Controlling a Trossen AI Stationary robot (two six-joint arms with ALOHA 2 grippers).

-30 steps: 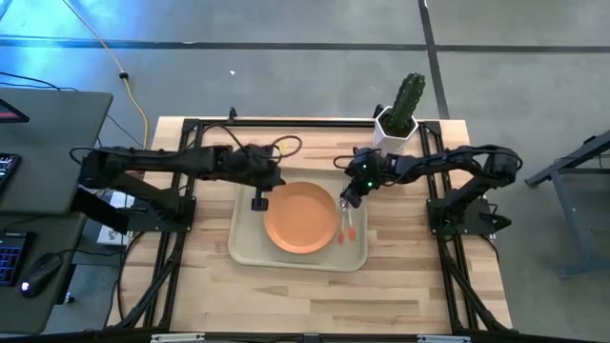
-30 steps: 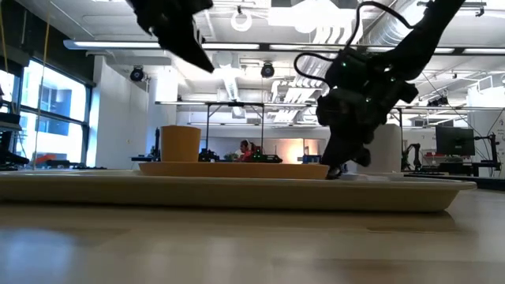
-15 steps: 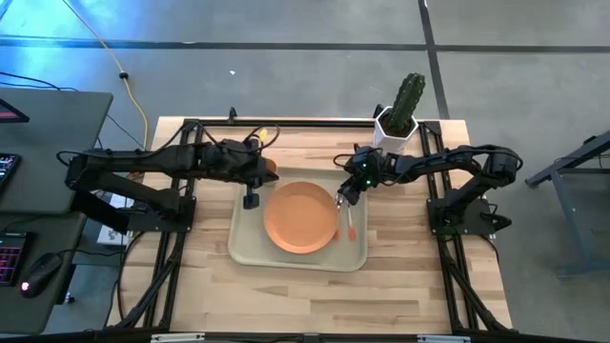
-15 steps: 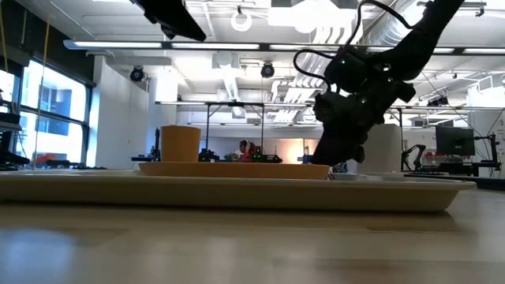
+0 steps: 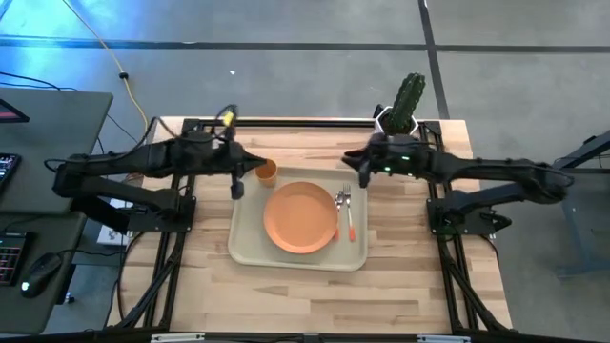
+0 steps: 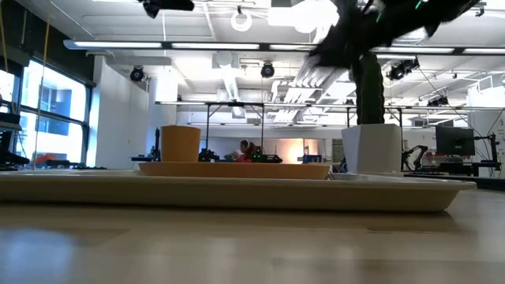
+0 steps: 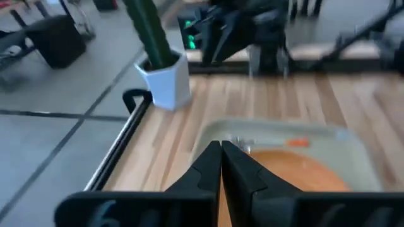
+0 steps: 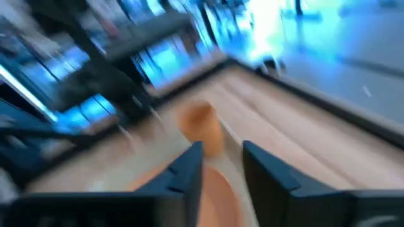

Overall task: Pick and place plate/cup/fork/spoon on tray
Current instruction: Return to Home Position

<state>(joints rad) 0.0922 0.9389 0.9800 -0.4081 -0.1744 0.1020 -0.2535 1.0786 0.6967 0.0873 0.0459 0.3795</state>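
Observation:
The cream tray [image 5: 250,250] lies mid-table. On it are the orange plate [image 5: 300,217], the orange cup [image 5: 266,171] standing at its far left corner, and the fork and spoon [image 5: 345,211] side by side to the right of the plate. The spoon is on the left and the fork on the right. My left gripper [image 5: 236,188] is shut and empty [image 7: 221,146], raised to the left of the cup. My right gripper [image 5: 359,171] is open and empty [image 8: 222,154], raised past the tray's far right corner. The low view shows the cup [image 6: 181,143] behind the plate [image 6: 237,168].
A white hexagonal pot with a cactus [image 5: 400,116] stands at the table's far right, just behind my right arm. Bare wood lies around the tray on the near, left and right sides. A yellow cable [image 5: 124,76] runs over the floor beyond the table.
My left gripper has risen and gone toward the table's left edge, away from the cup, which stands in the open now. My right gripper has risen from the fork and spoon and drawn back toward the far edge. The utensils stay on the tray.

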